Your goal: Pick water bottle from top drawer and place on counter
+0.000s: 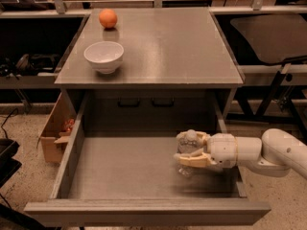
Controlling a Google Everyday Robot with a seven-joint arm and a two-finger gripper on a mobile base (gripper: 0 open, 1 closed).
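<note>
The water bottle [185,151], clear with a white cap, stands upright on the floor of the open top drawer [124,169], in its right half. My gripper [191,149] reaches in from the right over the drawer's side wall. Its cream fingers [194,161] sit on either side of the bottle's body and are closed against it. The bottle's base still rests on the drawer floor. The grey counter [168,42] lies above and behind the drawer.
A white bowl [103,56] and an orange ball [108,18] sit on the counter's left side. Two dark-handled drawer fronts [144,102] are under the counter. A cardboard box [53,133] stands on the floor to the left. A black chair [273,37] is at the right.
</note>
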